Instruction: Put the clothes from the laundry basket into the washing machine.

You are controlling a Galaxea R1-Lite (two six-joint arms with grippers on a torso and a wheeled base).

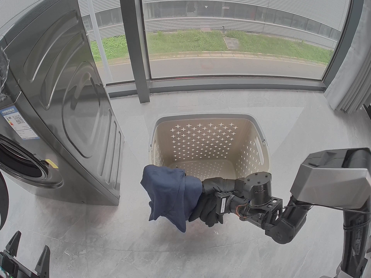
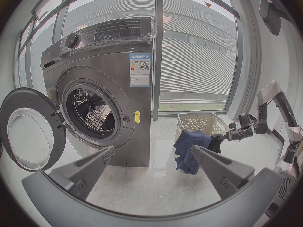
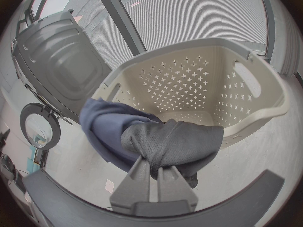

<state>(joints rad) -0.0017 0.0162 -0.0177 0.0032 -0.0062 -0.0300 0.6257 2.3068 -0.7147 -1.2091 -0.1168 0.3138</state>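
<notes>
Clothes [image 1: 181, 194] first: a blue cloth [image 1: 168, 197] and a black cloth [image 1: 210, 209] hang bunched together over the basket's near rim. In our head view they sit on the near rim of the basket [image 1: 208, 117], at about 7 o'clock from its centre. The right gripper [image 3: 154, 169] pinches the black cloth, its two fingers pressed close with a fold of mesh between them. The blue cloth drapes over the far side of that bundle, toward 9 o'clock, and its lower edge hangs free. We cannot tell whether the fingers also catch the blue cloth. The right arm comes in from 4 o'clock.

The basket is cream and star-punched. It stands upright on the floor and has slot handles in its side walls. At 9 o'clock from it we see the washer [image 2: 104, 79], grey, near the basket but apart from it. Its round door [image 2: 31, 130] stands wide open, and the drum [image 2: 94, 111] shows steel inside.

Our left gripper [image 2: 151, 149] sits low at 8 o'clock in the head view, fingers spread wide and holding nothing. It faces the washer front, with the clothes beyond. Behind the basket, at 12 o'clock, a tall window [image 1: 232, 31] runs across, and a curtain [image 1: 353, 70] hangs at 2 o'clock.
</notes>
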